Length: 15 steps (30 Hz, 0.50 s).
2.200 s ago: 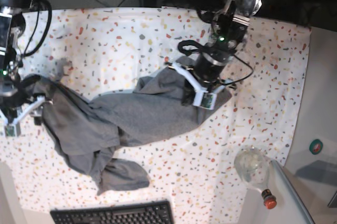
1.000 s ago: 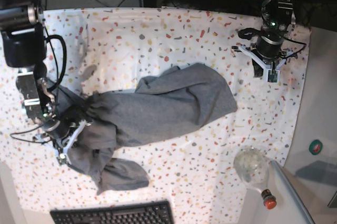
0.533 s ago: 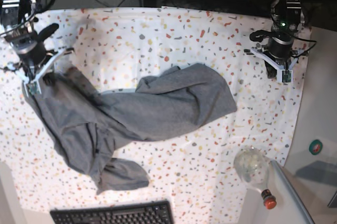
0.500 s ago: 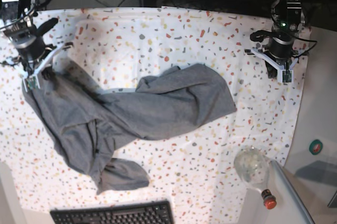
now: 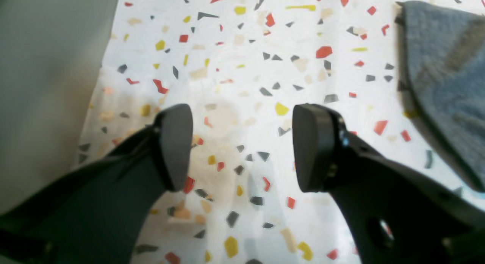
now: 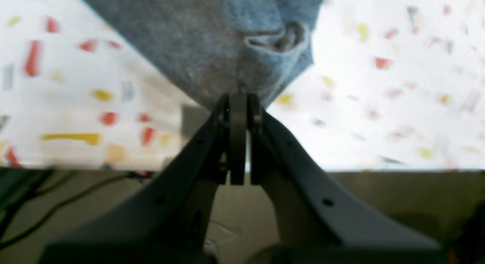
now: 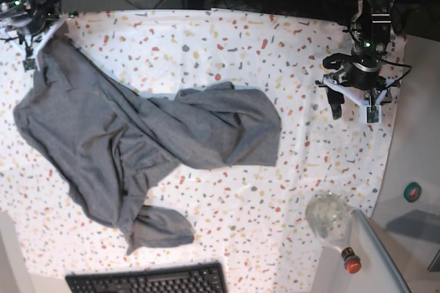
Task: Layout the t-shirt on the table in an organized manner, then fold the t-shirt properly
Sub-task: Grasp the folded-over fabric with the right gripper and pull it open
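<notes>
The grey t-shirt (image 7: 124, 142) lies crumpled and stretched across the table (image 7: 302, 169), from the far left corner toward the middle, with a bunched part near the front. My right gripper (image 7: 41, 34) is at that far left corner, shut on a shirt edge (image 6: 227, 40), its fingertips (image 6: 238, 101) pinching the cloth over the table's edge. At the table's right side my left gripper (image 7: 352, 111) hovers open, well away from the shirt. Its wrist view shows the left gripper (image 5: 242, 146) empty over the flecked table (image 5: 242, 48), with the t-shirt (image 5: 443, 67) off to the right.
A black keyboard (image 7: 148, 279) lies at the front edge. A clear bottle (image 7: 330, 219) with a red cap (image 7: 352, 263) lies at the front right. Cables and dark gear run along the back. The cloth's right edge (image 7: 395, 135) borders a grey surface.
My right gripper has pulled the shirt's corner toward the far left corner, dragging the shirt's upper part leftward and spreading it. My left gripper has opened and moved from the shirt to the table's right side.
</notes>
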Available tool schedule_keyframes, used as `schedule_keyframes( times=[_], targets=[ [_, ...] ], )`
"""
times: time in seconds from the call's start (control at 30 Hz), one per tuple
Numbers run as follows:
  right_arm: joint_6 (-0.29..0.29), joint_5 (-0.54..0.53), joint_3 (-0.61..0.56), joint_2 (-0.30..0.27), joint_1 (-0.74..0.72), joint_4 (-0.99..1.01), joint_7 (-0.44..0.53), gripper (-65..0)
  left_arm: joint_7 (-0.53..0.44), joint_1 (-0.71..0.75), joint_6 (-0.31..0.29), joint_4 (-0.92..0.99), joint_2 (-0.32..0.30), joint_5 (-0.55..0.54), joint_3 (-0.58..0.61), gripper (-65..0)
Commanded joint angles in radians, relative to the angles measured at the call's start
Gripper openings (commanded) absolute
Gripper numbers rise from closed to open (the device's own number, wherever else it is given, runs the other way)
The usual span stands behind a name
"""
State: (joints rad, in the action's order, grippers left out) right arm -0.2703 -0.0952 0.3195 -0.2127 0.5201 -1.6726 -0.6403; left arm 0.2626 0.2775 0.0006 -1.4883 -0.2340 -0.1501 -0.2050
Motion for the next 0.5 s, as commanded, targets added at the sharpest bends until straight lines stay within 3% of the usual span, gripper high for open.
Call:
schedule_keyframes(
  times=[0.0,0.03,0.13,0.2,0.33,0.47],
  targets=[
    [0.003,-0.007,0.005,-0.011,0.01,-0.056,0.023,-65.0,-0.021,-0.005,0.005,-0.016,-0.015,0.001,-0.009,-25.3],
    [0.003,-0.007,0.002,-0.011,0.024,-0.091,0.024,-64.1,-0.021,-0.005,0.005,-0.018,-0.017,-0.001,-0.012,-25.3],
    [0.003,-0.007,0.0,-0.011,0.038,-0.208,0.026,-48.3,-0.021,0.001,-0.001,-0.019,-0.009,-0.001,-0.067,-25.3],
    [0.001,-0.007,-0.001,-0.011,0.028,-0.274,0.026,-42.3,-0.021,0.004,-0.05,-0.019,-0.009,-0.001,-0.092,-25.3],
    [-0.001,-0.008,-0.128,-0.023,-0.117,-0.317,0.026,-39.3,-0.021,0.026,-0.159,-0.013,0.014,-0.015,-0.152,-25.3],
    [0.003,-0.008,-0.386,-0.027,-0.364,-0.235,0.009,-39.3,-0.019,0.055,-0.25,-0.008,0.025,-0.135,-0.236,-25.7]
  ],
)
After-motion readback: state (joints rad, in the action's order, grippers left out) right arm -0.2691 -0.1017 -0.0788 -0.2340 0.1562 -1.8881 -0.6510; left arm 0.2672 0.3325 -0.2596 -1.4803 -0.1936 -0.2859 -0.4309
